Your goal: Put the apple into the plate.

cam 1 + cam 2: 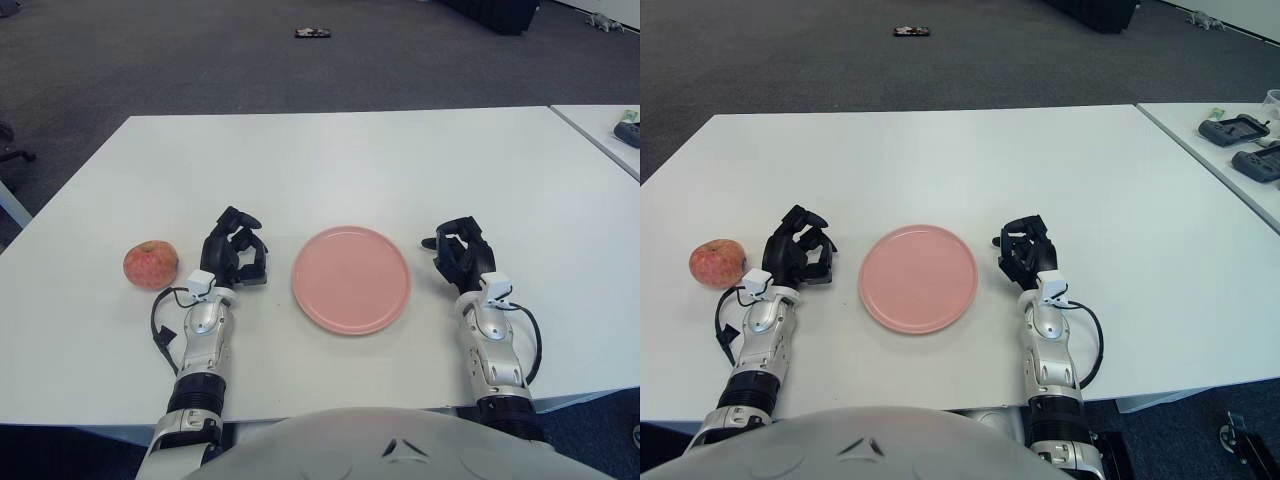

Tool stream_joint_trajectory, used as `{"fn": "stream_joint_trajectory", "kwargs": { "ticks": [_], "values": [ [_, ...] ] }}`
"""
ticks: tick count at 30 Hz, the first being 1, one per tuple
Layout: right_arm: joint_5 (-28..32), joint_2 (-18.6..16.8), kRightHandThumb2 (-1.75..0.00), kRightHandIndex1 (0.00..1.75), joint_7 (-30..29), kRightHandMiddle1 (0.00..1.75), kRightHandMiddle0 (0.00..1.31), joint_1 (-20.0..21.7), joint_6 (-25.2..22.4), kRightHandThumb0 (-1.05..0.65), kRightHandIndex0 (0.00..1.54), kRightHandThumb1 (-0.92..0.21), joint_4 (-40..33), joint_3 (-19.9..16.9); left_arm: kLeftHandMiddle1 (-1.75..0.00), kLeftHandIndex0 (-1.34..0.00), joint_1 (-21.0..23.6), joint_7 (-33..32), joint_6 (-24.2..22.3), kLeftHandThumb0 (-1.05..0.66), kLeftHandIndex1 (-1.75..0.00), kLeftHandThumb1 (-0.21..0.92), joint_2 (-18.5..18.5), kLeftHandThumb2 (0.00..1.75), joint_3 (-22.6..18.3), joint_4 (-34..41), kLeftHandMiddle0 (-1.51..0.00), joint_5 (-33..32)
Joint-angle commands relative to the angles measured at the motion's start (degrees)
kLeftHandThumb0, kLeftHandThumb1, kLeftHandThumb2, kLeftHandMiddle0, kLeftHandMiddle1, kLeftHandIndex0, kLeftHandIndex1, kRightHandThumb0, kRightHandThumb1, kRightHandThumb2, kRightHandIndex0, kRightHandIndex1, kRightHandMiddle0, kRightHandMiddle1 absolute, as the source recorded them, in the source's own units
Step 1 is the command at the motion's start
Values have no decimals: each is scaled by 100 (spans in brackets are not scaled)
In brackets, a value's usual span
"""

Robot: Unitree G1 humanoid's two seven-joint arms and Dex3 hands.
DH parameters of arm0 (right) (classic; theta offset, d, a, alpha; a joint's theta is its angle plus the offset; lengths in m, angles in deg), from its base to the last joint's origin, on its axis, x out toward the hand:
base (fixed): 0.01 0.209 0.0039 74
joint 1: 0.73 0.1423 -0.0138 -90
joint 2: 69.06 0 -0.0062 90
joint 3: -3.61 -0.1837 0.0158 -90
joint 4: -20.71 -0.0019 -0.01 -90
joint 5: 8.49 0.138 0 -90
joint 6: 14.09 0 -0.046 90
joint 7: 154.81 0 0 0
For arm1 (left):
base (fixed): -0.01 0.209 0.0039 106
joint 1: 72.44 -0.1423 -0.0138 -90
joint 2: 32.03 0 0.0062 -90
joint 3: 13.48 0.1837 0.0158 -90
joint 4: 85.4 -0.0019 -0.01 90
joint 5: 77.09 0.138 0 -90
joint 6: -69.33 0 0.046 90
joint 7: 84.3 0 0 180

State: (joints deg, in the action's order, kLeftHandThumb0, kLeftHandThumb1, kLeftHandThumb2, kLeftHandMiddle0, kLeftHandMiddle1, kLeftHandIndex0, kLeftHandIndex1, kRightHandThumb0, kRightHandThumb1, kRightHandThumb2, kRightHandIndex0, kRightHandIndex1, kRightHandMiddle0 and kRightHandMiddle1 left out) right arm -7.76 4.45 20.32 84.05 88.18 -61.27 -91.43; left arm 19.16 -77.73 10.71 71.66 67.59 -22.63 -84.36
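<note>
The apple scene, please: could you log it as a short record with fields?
apple: on the white table, left of the left hand, not held
plate: pink, holds nothing, between the two hands
left hand: fingers curled, holding nothing, between apple and plate
right hand: fingers curled, holding nothing, right of plate
task state: apple not yet on plate

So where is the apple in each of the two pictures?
Left eye view: the apple sits left of centre on the white table, just left of the left hand.
Right eye view: the apple is near the left edge, again left of the left hand.
Shared landmark: the pink plate, lying between the left hand and the right hand in both.
</note>
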Motion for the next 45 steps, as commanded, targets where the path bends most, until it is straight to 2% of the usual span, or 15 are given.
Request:
{"fn": "stream_joint_trajectory", "kwargs": {
  "ticks": [1,12,20,27,31,37,45],
  "values": [
    [16,-2,-69,118,16,175,26,76,76,-36,48,-80,-10,-15,-175,-55,-14,23,-19,-1,-171,10,-33,158,4,62,-78,2],
    [13,3,-67,117,31,175,25,59,59,-36,46,-82,-12,-11,-175,-57,-150,-88,81,-1,-170,8,-39,158,46,381,-79,170],
    [-1,-3,-67,118,11,175,25,49,46,-36,47,-82,-41,-9,-175,-57,-405,-1172,377,-1,-170,7,75,160,69,974,-81,1432],
    [-27,3,-67,117,-11,175,25,59,22,-36,46,-82,-9,-6,-175,-53,-747,-1911,119,-1,-170,12,167,154,151,1718,-77,2371],
    [-40,19,-66,117,3,175,25,69,46,-36,46,-83,12,-1,-175,-50,-778,-2460,135,-1,-172,15,153,152,147,1841,-75,2953],
    [0,17,-68,117,30,175,26,83,63,-36,46,-81,17,-16,-175,-48,-815,-2996,71,-1,-173,17,159,150,165,2032,-74,3415],
    [0,20,-69,117,25,175,26,92,51,-36,46,-81,28,-25,-175,-48,-885,-3903,-351,-1,-172,17,133,150,176,2419,-74,4379]
  ]
}}
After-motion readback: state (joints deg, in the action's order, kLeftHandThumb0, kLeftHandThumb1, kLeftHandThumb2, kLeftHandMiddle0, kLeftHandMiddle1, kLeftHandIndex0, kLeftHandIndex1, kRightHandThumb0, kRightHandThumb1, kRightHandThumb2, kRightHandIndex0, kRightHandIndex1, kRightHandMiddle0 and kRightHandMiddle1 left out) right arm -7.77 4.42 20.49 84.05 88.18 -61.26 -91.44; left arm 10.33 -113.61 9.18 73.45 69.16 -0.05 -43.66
